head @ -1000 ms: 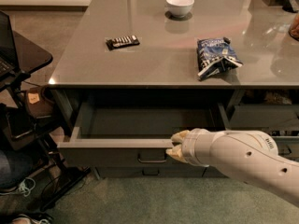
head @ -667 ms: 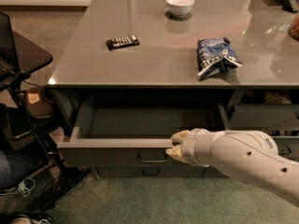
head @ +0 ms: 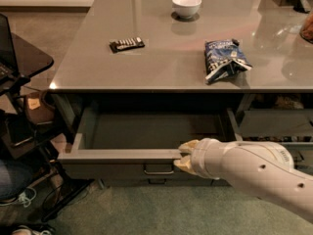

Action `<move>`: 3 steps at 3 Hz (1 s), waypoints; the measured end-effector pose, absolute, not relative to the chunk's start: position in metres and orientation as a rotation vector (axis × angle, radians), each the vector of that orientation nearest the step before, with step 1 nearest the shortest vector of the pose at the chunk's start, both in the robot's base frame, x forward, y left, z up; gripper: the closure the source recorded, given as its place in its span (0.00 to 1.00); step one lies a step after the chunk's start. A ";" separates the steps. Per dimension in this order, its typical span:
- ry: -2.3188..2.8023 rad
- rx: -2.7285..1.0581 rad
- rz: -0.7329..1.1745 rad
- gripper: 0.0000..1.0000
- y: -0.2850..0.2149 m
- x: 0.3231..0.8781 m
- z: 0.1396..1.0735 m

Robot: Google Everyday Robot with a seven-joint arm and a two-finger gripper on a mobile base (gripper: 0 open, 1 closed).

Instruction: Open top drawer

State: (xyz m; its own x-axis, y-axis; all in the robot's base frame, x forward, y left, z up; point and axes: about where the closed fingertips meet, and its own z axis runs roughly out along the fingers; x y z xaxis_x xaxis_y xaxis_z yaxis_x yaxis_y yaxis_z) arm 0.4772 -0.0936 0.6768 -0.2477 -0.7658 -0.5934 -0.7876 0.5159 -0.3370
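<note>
The top drawer (head: 117,155) is pulled well out from under the grey table, showing its plain grey interior (head: 146,131). Its small loop handle (head: 158,170) sits at the centre of the front panel. My gripper (head: 184,155) is at the drawer's front top edge, just right of the handle. One cream fingertip lies above the edge and one below it, on the front panel. The white arm (head: 254,173) comes in from the lower right and covers the right part of the drawer front.
On the table top (head: 161,67) lie a dark remote-like bar (head: 126,44), a white bowl (head: 186,5) and a blue snack bag (head: 225,58). A black side table and cables (head: 22,111) stand at left. A narrower open drawer (head: 274,121) shows at right.
</note>
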 end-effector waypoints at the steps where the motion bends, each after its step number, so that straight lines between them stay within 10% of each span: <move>1: 2.029 -1.264 0.038 1.00 -0.094 0.477 0.679; 3: 2.025 -1.261 0.032 1.00 -0.093 0.464 0.678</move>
State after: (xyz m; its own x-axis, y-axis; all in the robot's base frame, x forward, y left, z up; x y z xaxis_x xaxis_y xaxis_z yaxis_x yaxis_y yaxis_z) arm 0.4636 -0.0930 0.6780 -0.2452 -0.7659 -0.5944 -0.7845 0.5170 -0.3426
